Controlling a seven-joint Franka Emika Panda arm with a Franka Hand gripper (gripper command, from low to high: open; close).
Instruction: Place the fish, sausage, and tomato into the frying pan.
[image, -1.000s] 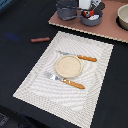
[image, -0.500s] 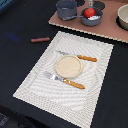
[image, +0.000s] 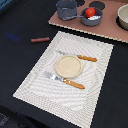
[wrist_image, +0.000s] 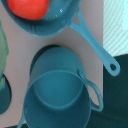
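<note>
The dark-grey frying pan (image: 92, 18) stands on the board at the back, its thin handle pointing toward the exterior view's left. The red tomato (image: 90, 12) lies inside it, with a whitish shape, apparently the fish (image: 94, 18), beside it. The reddish-brown sausage (image: 41, 39) lies on the dark table, on the exterior view's left of the placemat. The wrist view looks down on the tomato (wrist_image: 27, 7), the pan (wrist_image: 55, 25) and its handle. My gripper shows only at the left edge of the wrist view.
A taller grey pot (image: 66, 8) stands beside the pan and fills much of the wrist view (wrist_image: 60, 92). A beige bowl (image: 123, 16) is at the back right. On the placemat (image: 35, 82) are a tan plate (image: 67, 66), a knife (image: 80, 57) and a fork (image: 67, 81).
The gripper that hung over the pan a second ago has lifted out of the exterior view. The tomato now lies uncovered in the pan.
</note>
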